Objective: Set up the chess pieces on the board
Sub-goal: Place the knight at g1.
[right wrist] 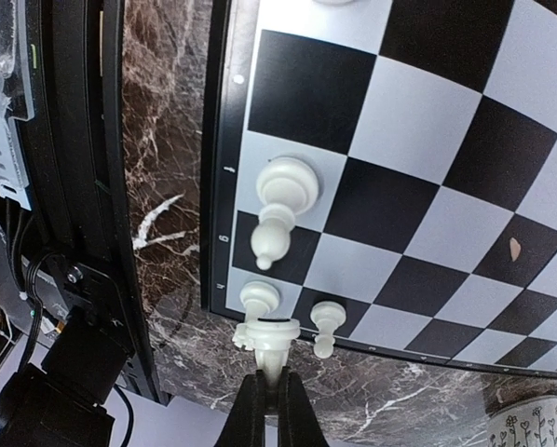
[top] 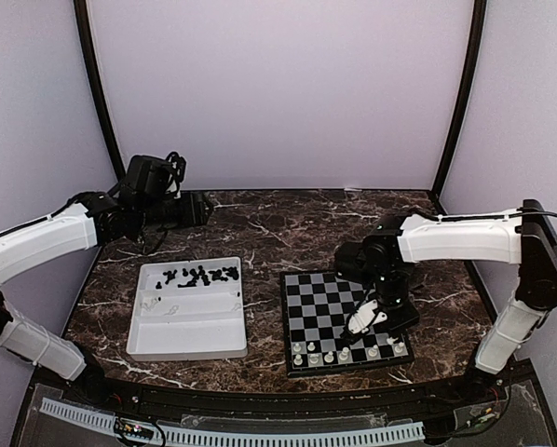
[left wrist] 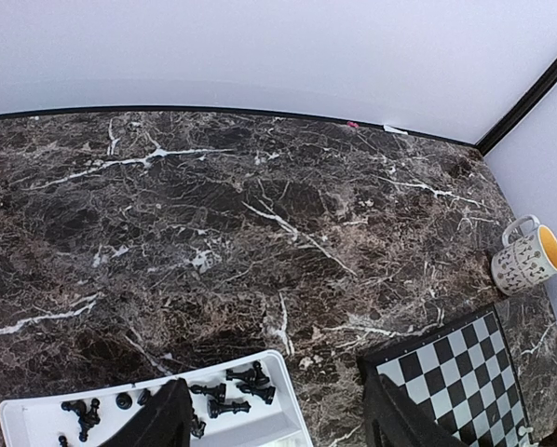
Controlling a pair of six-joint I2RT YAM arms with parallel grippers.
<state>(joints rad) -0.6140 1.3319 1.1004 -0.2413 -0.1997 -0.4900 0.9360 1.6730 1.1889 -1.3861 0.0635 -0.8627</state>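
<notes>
Two hands: right hand [right wrist: 267, 384] pinches white piece [right wrist: 265, 335]; left hand [left wrist: 278, 426] spread, tips in view.

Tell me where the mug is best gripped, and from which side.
Probably the mug's rim, from above: one finger inside, one outside, away from the handle. It stands upright with its mouth open, and the thin wall suits a pinch.

Brightly, evenly lit; diffuse, soft shadows only. Strong wide-angle bending along board [right wrist: 400, 186] edges in right wrist view. Overhead view slightly soft.
</notes>
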